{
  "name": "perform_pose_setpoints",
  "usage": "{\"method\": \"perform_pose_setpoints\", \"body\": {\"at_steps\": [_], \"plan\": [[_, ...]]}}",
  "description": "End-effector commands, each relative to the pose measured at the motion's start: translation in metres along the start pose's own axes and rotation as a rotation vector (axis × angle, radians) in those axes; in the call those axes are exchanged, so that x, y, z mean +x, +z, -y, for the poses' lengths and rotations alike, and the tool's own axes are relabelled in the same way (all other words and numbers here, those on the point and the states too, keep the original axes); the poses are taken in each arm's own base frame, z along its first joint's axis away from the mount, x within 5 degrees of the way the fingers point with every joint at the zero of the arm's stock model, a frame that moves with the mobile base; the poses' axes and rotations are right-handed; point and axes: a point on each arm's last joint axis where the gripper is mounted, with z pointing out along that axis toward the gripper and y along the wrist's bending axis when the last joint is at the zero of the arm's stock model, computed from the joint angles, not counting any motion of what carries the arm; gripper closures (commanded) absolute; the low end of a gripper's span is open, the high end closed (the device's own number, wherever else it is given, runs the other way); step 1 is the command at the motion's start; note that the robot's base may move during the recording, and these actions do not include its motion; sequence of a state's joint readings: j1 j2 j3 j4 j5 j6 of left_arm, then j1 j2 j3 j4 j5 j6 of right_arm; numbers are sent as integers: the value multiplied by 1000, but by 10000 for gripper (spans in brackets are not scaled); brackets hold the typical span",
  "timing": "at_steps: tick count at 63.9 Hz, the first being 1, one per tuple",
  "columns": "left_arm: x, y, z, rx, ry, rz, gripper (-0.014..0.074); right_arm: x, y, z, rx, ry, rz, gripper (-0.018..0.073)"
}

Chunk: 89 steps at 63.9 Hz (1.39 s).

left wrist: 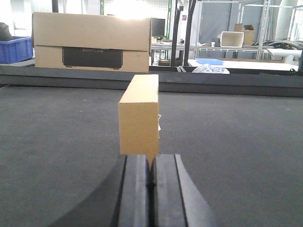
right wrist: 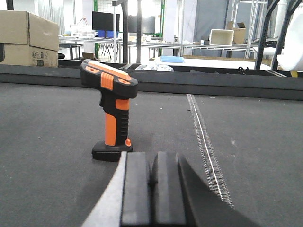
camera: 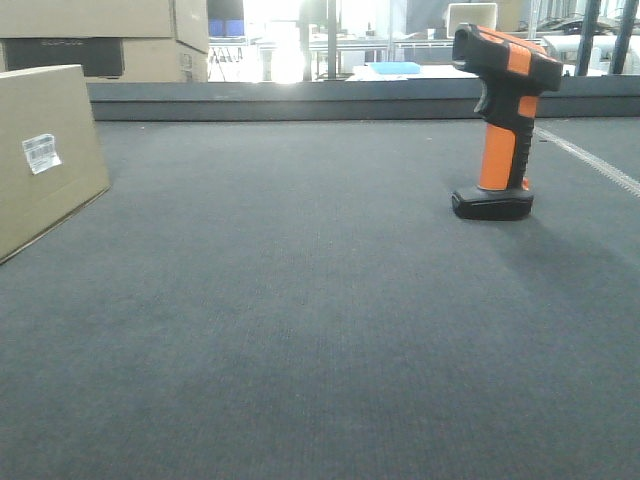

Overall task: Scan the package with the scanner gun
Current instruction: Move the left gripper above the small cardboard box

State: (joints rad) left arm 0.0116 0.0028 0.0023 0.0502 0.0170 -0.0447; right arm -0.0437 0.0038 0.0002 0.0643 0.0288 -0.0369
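Here, scanner gun (right wrist: 112, 125) parked upright, handle graspable, before right gripper (right wrist: 152, 163); package (left wrist: 138, 116) before left gripper (left wrist: 151, 163); jaws closed, empty.

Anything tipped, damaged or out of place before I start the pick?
Nothing stands out. The scanner gun stands upright, the package sits flat on the mat with its label showing and no visible dents, and the left gripper and right gripper are empty with jaws shut.
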Motion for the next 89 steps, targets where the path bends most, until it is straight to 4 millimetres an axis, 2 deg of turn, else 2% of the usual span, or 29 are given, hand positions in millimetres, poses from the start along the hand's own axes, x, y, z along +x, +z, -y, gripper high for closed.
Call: {"method": "perform_pose_setpoints", "body": {"at_steps": [1, 89], "plan": [[-3, 0, 0, -5, 3, 22, 707, -2, 0, 0, 6, -2, 24, 727], [-6, 0, 0, -3, 11, 56, 707, -2, 0, 0, 6, -2, 24, 727]]}}
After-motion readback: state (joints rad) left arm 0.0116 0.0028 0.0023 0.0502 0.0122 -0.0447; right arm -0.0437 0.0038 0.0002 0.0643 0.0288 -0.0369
